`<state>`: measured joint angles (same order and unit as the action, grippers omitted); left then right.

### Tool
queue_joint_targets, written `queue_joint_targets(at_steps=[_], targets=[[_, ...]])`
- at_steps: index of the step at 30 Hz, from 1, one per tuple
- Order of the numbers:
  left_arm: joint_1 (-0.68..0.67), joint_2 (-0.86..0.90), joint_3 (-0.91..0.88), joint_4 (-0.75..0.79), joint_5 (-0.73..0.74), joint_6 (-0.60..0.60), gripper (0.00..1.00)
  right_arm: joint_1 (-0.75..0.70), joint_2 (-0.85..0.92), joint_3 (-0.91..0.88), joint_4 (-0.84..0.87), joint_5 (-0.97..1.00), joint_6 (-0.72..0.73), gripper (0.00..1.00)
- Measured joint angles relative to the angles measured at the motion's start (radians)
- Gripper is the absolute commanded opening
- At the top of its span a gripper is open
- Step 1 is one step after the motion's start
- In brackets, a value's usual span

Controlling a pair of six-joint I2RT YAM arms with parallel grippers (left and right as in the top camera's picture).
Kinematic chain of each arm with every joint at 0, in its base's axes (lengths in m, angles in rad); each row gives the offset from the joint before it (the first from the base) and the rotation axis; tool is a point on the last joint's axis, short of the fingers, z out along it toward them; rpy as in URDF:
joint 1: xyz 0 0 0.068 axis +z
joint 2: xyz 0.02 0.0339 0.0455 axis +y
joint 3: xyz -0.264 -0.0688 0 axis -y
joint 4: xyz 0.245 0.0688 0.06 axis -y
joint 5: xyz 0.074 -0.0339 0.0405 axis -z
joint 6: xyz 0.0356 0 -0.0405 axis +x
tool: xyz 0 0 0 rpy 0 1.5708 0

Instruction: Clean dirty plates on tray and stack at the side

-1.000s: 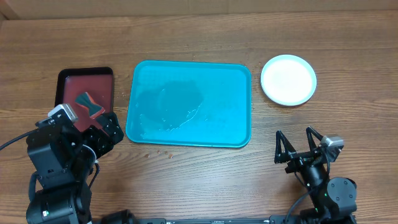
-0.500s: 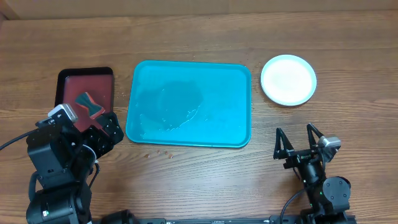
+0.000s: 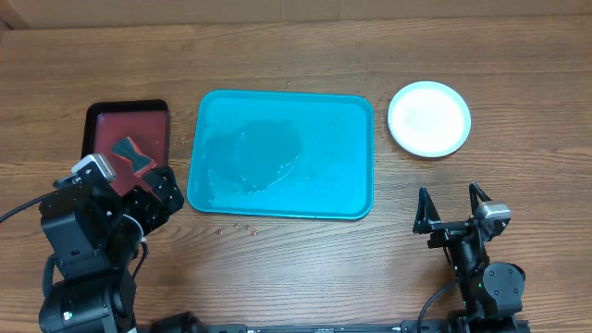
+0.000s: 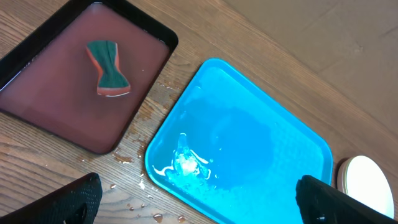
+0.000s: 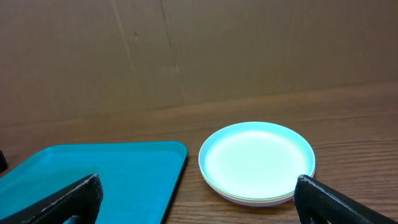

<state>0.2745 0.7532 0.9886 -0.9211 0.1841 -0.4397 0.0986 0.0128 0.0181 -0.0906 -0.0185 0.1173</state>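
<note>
The plates [image 3: 428, 118] lie in one stack on the table to the right of the turquoise tray [image 3: 281, 154], the pale mint one on top; the stack also shows in the right wrist view [image 5: 256, 163] and at the edge of the left wrist view [image 4: 367, 183]. The tray holds only water and a little foam [image 4: 186, 163]. My left gripper [image 4: 196, 202] is open and empty over the dark red tray's near right corner. My right gripper [image 3: 453, 211] is open and empty, near the table's front right, short of the stack.
A dark red tray with black rim [image 3: 127, 134] stands left of the turquoise tray and holds a green and orange sponge [image 4: 107, 67]. Water drops [image 3: 239, 226] lie on the wood by the turquoise tray's front edge.
My right arm has moved a little forward and to the right. The left arm, the tray and the plates have not moved.
</note>
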Motion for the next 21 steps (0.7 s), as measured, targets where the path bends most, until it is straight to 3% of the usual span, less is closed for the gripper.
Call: queue_joint_targets(at_steps=[21], targets=[[0.0, 0.0, 0.0, -0.006, 0.0, 0.0, 1.0, 0.0, 0.0, 0.0, 0.0, 0.0, -0.01, 1.0]])
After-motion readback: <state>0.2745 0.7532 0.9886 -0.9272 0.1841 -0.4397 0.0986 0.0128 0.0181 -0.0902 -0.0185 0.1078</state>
